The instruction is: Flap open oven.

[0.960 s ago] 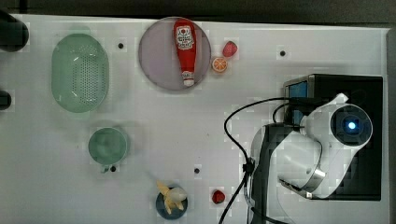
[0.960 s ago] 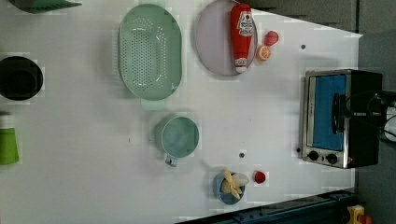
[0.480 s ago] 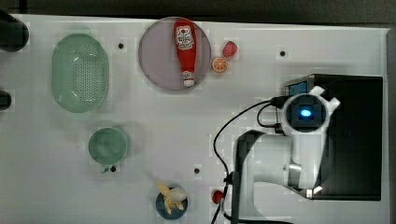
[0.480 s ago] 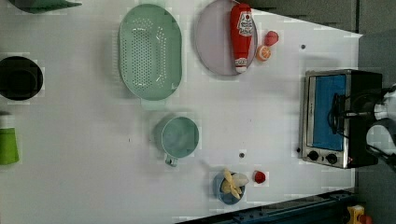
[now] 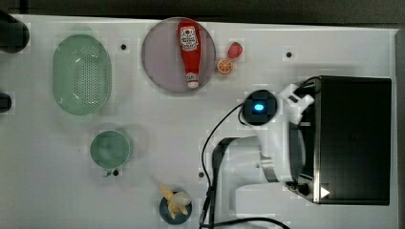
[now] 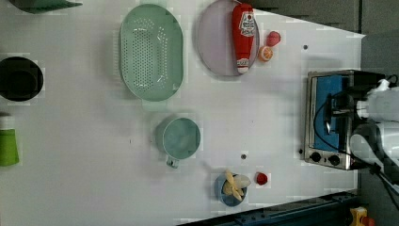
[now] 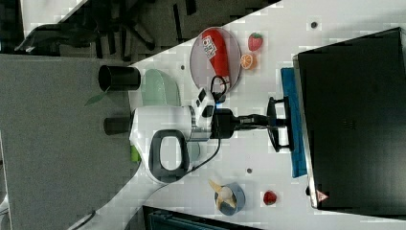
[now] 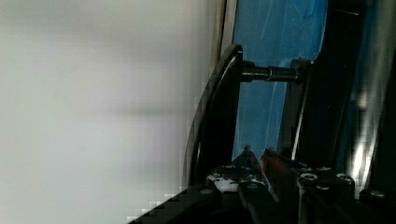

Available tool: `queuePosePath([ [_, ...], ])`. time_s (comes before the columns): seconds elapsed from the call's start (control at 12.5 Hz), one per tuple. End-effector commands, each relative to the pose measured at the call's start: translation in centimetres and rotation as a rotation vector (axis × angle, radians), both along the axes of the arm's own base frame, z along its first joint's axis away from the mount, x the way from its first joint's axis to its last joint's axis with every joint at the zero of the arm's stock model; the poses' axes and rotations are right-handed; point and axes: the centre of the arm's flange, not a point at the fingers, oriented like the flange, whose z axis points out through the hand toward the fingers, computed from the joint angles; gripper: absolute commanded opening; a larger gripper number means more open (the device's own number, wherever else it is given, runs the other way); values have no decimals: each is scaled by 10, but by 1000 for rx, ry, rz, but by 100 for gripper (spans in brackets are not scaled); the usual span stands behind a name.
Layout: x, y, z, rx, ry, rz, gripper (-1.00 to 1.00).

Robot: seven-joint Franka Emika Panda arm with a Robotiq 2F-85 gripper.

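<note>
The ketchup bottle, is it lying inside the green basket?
No, the ketchup bottle lies on the round plate, beside the green basket.

White tabletop, grey panel, dark chair legs beyond.

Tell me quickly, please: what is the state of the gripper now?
Gripper: closed on the door handle of the oven.

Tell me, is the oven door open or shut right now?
Partly open. In the right view the blue glass door is tilted out from the oven, with the gripper at its handle.
</note>
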Motion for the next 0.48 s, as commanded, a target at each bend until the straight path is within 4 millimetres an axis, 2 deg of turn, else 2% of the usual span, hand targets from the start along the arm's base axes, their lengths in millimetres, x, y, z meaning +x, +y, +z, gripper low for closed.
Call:
queuePosePath([
  [0.08, 4, 67, -46, -36, -28, -87, -65],
  [0.24, 4, 85, -67, -55, -29, -108, -65],
  [0.48, 2, 98, -93, -56, -5, -85, -65],
])
